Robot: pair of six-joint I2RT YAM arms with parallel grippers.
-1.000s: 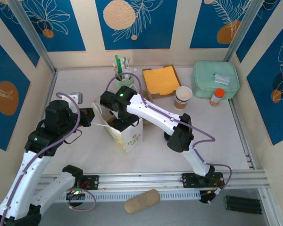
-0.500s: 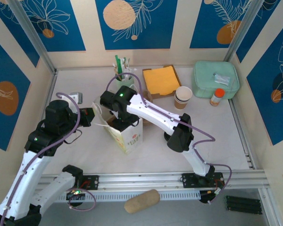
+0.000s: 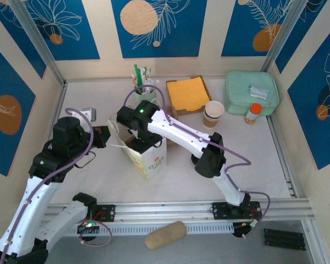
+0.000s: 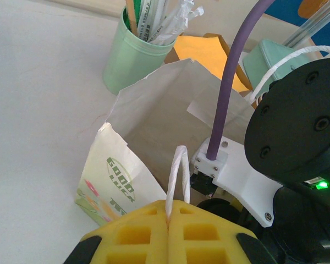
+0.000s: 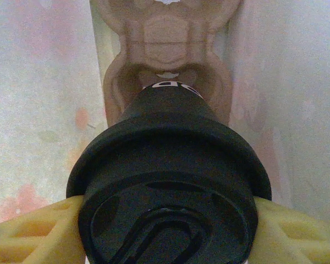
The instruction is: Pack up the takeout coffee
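White bench [image 3: 264,165], bag [image 3: 149,157] centre-left in top view. Left end effector [image 4: 169,217] pinched bag handle [image 4: 179,170]. Right end effector [image 5: 165,234] gripped takeout coffee [image 5: 168,154] low inside bag, over carrier [image 5: 165,38]. Seating and release probably remained.

The whole table [image 3: 236,165] is taken in from high above and behind the arm bases, the view tilted down toward the far wall, with the paper bag [image 3: 148,157] left of centre. The left wrist view is set close beside that bag. The bag is seen obliquely from above, over the left gripper [image 4: 169,213] pinched on the white handle [image 4: 177,176], toward the green straw holder [image 4: 133,59] — also caught from overhead. The right wrist view is placed inside the bag, aimed straight down, very near the coffee cup [image 5: 168,165] clasped by the right gripper [image 5: 166,234].
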